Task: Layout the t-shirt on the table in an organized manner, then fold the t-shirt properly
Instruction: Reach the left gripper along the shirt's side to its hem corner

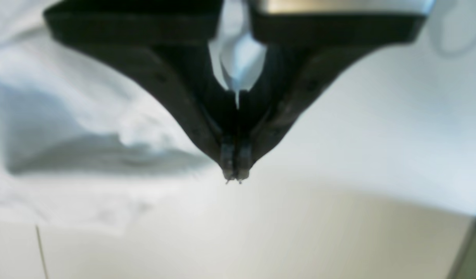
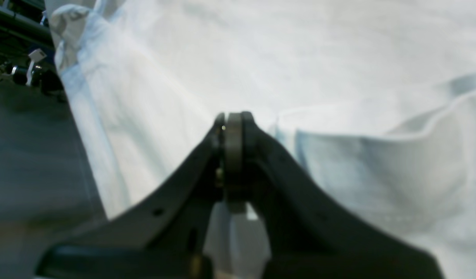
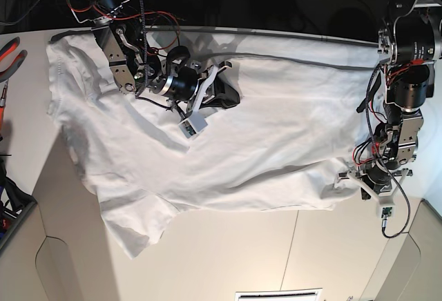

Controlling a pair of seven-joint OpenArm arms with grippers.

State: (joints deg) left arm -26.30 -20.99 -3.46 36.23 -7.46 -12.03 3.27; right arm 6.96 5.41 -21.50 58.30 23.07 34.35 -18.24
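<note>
Both hems of the shirt (image 3: 228, 142) matter here, so I read the cloth first: it lies spread wide across the table (image 3: 228, 253), filling the upper and middle of the base view, one sleeve hanging toward the lower left, the body rumpled with a long fold running along its lower edge.

My left gripper (image 1: 234, 176) sits at the right edge of the base view, at the shirt's far corner. In its wrist view the jaws are pressed together, with a sliver of white cloth showing between the fingers higher up; I judge it is holding nothing, since the tips look bare.

My right gripper (image 2: 232, 128) is near the upper middle of the base view, over the shirt. Its jaws are together too, and whether it has cloth caught I cannot tell.

To do this step well, I would first get cloth in both grippers, then pull them apart slowly and evenly, keeping the cloth low over the table so the lower fold flattens instead of bunching. I would watch for slipping once the left gripper has hold of the cloth.
</note>
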